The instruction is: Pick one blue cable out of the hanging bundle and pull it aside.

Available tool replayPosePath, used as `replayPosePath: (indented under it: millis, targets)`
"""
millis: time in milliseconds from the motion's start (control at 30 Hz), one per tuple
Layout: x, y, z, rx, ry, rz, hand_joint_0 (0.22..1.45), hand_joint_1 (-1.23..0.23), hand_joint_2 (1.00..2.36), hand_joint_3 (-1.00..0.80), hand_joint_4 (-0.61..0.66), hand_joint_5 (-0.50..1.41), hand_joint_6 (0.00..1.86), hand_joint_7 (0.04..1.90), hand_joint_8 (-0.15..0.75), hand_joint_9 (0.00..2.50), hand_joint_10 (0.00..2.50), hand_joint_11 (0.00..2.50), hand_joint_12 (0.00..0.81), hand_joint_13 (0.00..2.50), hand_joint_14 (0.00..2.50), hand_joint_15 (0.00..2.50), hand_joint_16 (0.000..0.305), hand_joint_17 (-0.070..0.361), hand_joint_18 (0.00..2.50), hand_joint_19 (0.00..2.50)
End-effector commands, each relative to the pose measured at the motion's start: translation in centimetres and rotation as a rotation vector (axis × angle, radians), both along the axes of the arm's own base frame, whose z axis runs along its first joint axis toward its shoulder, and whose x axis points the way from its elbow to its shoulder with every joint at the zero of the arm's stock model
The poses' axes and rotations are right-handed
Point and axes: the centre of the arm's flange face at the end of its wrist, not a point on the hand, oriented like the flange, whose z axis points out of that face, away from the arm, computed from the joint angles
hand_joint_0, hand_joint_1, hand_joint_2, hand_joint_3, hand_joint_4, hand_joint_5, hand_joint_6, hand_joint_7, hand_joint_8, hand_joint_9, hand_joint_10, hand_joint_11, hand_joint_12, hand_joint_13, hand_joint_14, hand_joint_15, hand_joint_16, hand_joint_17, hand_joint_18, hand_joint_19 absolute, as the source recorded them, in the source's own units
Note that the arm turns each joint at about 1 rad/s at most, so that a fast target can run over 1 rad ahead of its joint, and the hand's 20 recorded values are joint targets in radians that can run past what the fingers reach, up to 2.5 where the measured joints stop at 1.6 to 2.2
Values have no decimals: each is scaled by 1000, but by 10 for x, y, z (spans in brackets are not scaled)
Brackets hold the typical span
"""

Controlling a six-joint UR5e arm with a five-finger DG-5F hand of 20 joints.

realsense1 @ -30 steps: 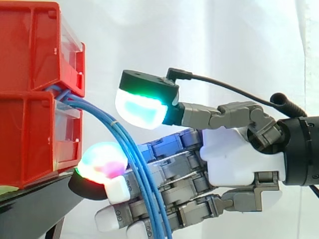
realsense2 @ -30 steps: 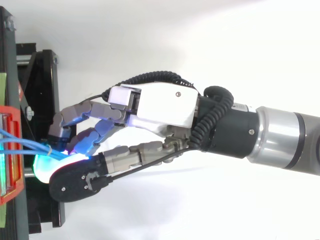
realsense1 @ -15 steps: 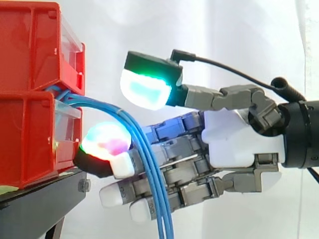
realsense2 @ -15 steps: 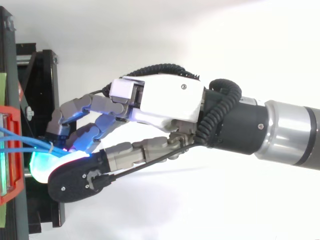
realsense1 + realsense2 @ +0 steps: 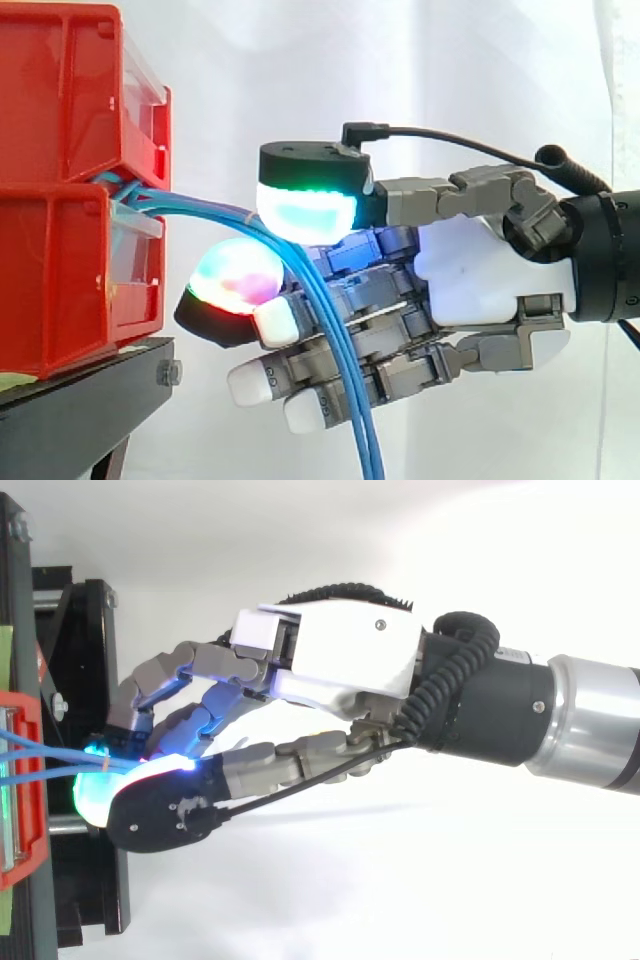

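Note:
A bundle of thin blue cables (image 5: pixel 350 400) leaves the gap between two stacked red bins (image 5: pixel 60 110), arches to the right and hangs down. In the top view the blue cables (image 5: pixel 40 770) run right from the bin front and end under the thumb. My hand (image 5: pixel 485 280) reaches in from the right. Its thumb, glowing green and cyan, sits on top of the arch. A finger pad (image 5: pixel 238 278) glowing red and green lies just under it. The cables pass between thumb and fingers and look pinched there. Lower down they cross in front of the other fingers. My hand's back (image 5: pixel 340 660) faces sideways.
The red bins stand on a black stand (image 5: pixel 70 410), whose frame (image 5: pixel 85 630) lies at the left in the top view. A white curtain hangs behind, and the arm comes in from the right.
The hand has moved right and slightly up, away from the bins. The thumb has come down onto the cables, and the arch of the bundle has been drawn right with it.

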Motion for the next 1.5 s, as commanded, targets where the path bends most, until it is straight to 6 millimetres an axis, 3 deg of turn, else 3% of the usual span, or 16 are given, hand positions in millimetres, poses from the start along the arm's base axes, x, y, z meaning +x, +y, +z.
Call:
replayPosePath:
  millis: [0, 167, 267, 400, 600, 733, 800, 833, 867, 900, 1000, 1067, 1200, 1267, 1367, 1467]
  targets:
    - [-1, -4, 1, 1, 4, 4, 607, -698, 1019, -147, 123, -157, 945, 760, 282, 875, 18, 522, 299, 657, 14, 367, 44, 100, 604, 423]
    - [-1, -13, 1, 1, 3, 2, 600, -720, 1015, -311, 154, -155, 952, 723, 276, 896, 16, 521, 294, 666, 15, 370, 44, 99, 609, 416]
    - [-1, -15, 1, -1, 3, 5, 565, -584, 1011, -379, 154, -153, 927, 739, 282, 919, 16, 525, 299, 673, 15, 376, 45, 101, 614, 446]
    - [-2, -19, 6, 1, -3, 7, 596, -491, 1014, -317, 133, -145, 924, 790, 277, 925, 16, 511, 299, 666, 15, 381, 44, 100, 605, 469]
    - [-3, -22, 12, -4, -9, 3, 613, -680, 1007, -43, 98, -115, 953, 798, 337, 1013, 18, 546, 351, 746, 13, 363, 55, 124, 729, 392]
    - [-3, -27, 13, -4, -11, 0, 642, -758, 1008, 7, -38, -118, 958, 870, 323, 1017, 16, 571, 342, 747, 14, 371, 53, 119, 721, 391]
    - [-4, -28, 16, -4, -15, 6, 683, -818, 1012, 12, -126, -125, 960, 1005, 295, 1019, 17, 590, 316, 739, 15, 389, 49, 109, 693, 397]
    - [-3, -27, 17, -4, -16, 7, 700, -829, 1017, 2, -164, -129, 964, 1049, 280, 1014, 20, 604, 302, 727, 16, 390, 46, 103, 669, 408]
    - [-4, -29, 16, -6, -13, 6, 728, -854, 1020, -24, -151, -132, 950, 1260, 264, 1011, 19, 614, 289, 721, 16, 400, 43, 97, 656, 422]
    - [-5, -28, 21, -8, -17, 9, 733, -856, 1019, -28, -156, -132, 950, 1266, 262, 1011, 21, 624, 287, 721, 16, 401, 43, 96, 656, 427]
    - [-7, -30, 28, -18, -17, 8, 781, -875, 1021, -119, -186, -136, 972, 1208, 239, 1000, 21, 617, 284, 719, 16, 410, 41, 93, 638, 439]
    - [-8, -30, 29, -22, -13, 8, 820, -868, 1014, -305, -211, -132, 984, 1113, 231, 1025, 22, 617, 278, 728, 17, 421, 40, 91, 645, 445]
    - [-9, -31, 31, -25, -8, 7, 743, -885, 1000, -490, -113, -126, 974, 996, 233, 1036, 21, 615, 276, 747, 17, 406, 41, 91, 705, 386]
    - [-9, -33, 31, -25, -11, 5, 638, -805, 1000, -500, -16, -115, 961, 830, 241, 1063, 19, 614, 279, 750, 17, 415, 40, 90, 702, 420]
    - [-9, -33, 32, -25, -10, 5, 545, -642, 1000, -500, 21, -111, 934, 882, 256, 1072, 18, 593, 296, 757, 17, 421, 43, 98, 710, 449]
    - [-9, -34, 31, -25, -10, 4, 536, -509, 1000, -500, 35, -111, 922, 902, 264, 1072, 18, 582, 304, 759, 17, 429, 44, 100, 709, 463]
